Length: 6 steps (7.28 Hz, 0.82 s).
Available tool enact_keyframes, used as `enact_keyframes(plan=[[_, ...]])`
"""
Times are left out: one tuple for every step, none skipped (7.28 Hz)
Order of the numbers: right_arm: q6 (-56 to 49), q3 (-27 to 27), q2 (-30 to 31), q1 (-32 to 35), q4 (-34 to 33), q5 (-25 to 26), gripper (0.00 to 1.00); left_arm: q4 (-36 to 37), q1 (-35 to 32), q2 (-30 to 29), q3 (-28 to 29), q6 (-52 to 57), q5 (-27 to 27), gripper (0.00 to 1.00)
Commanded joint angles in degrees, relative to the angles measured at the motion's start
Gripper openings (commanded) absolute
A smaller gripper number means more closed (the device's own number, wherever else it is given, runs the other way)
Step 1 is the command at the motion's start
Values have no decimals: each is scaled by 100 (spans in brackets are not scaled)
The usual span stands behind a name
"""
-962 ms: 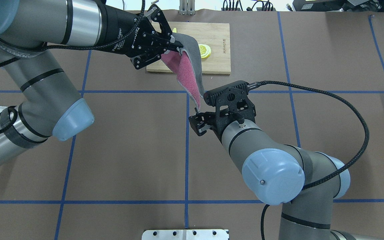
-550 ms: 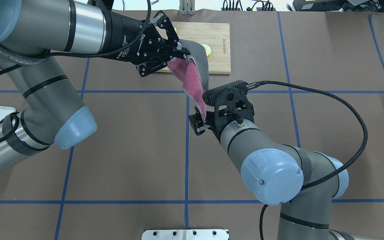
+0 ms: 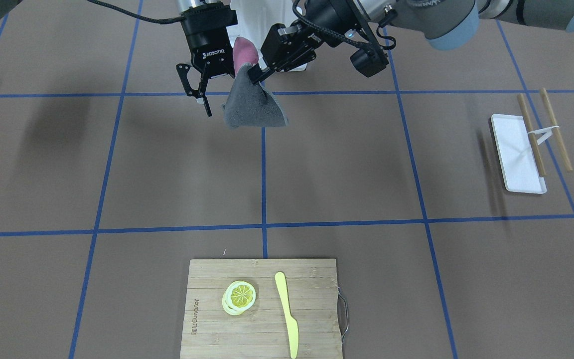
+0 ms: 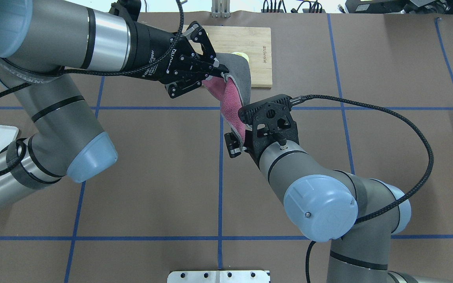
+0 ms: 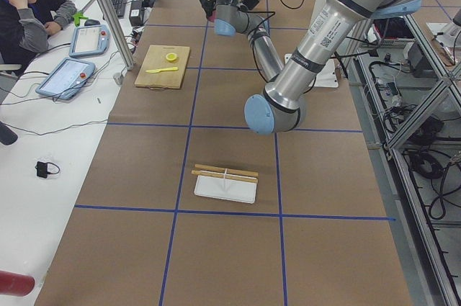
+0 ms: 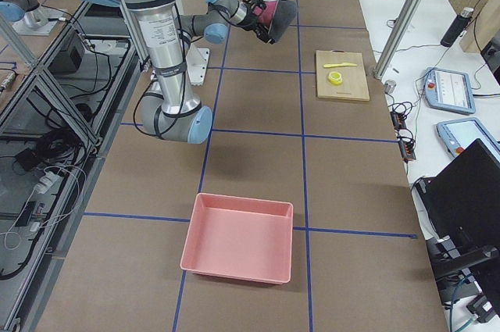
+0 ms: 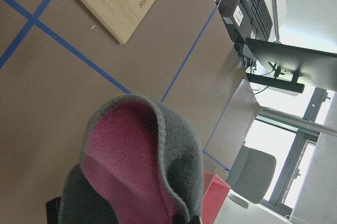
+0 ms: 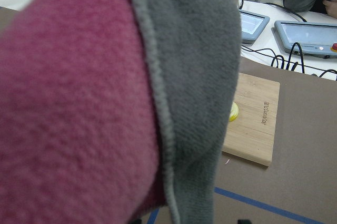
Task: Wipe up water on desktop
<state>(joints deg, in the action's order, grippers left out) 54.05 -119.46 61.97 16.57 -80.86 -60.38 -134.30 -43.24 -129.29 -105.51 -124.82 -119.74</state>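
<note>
The cloth, grey outside and pink inside, hangs in the air above the brown desktop. My left gripper is shut on its upper edge; this also shows in the front view. The cloth's lower pink end reaches down into my right gripper, which looks open, with one finger standing clear of the cloth and the other hidden behind it. The cloth fills the right wrist view and shows folded in the left wrist view. I see no water on the desktop.
A bamboo cutting board holds a lemon slice and a yellow knife. A white tray with chopsticks lies on the robot's left. A pink bin sits on its right. A person sits beyond the table.
My left gripper has carried the cloth nearer to the right gripper. The cloth's lower end now lies in among the right gripper's fingers. The right arm has barely moved.
</note>
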Motion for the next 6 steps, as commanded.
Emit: enact_keyframes(plan=[[0, -7, -1, 4, 0, 0, 29, 0, 8, 0, -39, -42, -6, 0], [9, -7, -1, 4, 0, 0, 15, -9, 8, 9, -40, -42, -6, 0], [18, -7, -1, 4, 0, 0, 0, -9, 8, 18, -74, -42, -6, 0], [18, -15, -1, 13, 0, 0, 0, 0, 8, 18, -75, -42, -15, 0], [18, -33, -1, 21, 0, 0, 0, 0, 8, 18, -75, -42, -6, 0], [52, -42, -18, 39, 0, -17, 0, -9, 8, 26, -75, -33, -6, 0]])
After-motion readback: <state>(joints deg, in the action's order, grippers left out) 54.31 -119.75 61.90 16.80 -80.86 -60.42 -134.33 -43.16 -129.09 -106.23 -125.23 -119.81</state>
